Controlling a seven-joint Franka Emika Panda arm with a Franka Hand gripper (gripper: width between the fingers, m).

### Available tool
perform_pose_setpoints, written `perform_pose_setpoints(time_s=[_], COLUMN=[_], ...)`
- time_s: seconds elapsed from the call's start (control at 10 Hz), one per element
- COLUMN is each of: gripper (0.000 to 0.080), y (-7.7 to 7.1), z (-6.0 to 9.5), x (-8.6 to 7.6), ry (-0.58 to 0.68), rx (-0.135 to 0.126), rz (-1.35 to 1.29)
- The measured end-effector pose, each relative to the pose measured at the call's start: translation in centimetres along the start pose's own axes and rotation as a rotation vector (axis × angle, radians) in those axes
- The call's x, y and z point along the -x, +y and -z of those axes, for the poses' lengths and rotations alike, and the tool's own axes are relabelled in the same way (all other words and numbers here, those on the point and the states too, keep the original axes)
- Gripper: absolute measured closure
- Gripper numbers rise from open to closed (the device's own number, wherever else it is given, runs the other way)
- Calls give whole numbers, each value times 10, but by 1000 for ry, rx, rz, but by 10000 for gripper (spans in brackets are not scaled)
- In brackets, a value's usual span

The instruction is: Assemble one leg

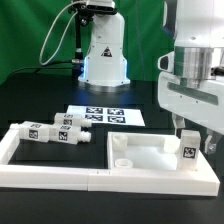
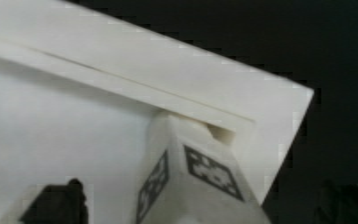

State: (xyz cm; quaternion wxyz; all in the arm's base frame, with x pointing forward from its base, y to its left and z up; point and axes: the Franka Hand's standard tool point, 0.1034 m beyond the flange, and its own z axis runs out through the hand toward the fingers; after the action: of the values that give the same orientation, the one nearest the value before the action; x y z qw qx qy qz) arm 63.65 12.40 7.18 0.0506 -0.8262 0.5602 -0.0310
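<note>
One leg (image 1: 187, 146) stands upright at the corner of the white panel (image 1: 140, 157) on the exterior view's right, its tagged face toward the camera, foot down on or in the panel corner. The tool (image 1: 187, 128) sits directly over it, fingers either side of the upper end; it looks open around the leg, though the exact contact is hard to read. In the wrist view the leg (image 2: 197, 170) runs down from the camera to the panel's raised rim (image 2: 149, 82), with one dark fingertip (image 2: 55, 200) low beside it and the other barely in frame. Judgement: the leg is being seated or screwed into the corner. Risks from here: if the leg is slightly off upright, it could jam or cross-thread; letting go early could tip it over; a sideways push could shift the panel, which rests loose on the counter (image 1: 40, 100). Count: four legs in all, one at the panel and three lying in a cluster (image 1: 55, 129) at the exterior view's left, inside the white L-shaped fence (image 1: 40, 170). One panel, with a small peg or stub (image 1: 122, 160) near its other front corner. One marker board (image 1: 108, 116) behind. One arm.
</note>
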Motion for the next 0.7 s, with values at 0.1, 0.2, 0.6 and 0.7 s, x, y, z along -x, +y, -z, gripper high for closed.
perform_pose_setpoints(time_s=[0.1, 0.2, 0.6, 0.7], gripper=[151, 151, 151, 151], y=[0, 0, 5, 5], z=[0, 0, -4, -5], x=[0, -1, -14, -15], ry=[0, 0, 3, 2], rx=[0, 0, 16, 14], rz=[85, 139, 765, 731])
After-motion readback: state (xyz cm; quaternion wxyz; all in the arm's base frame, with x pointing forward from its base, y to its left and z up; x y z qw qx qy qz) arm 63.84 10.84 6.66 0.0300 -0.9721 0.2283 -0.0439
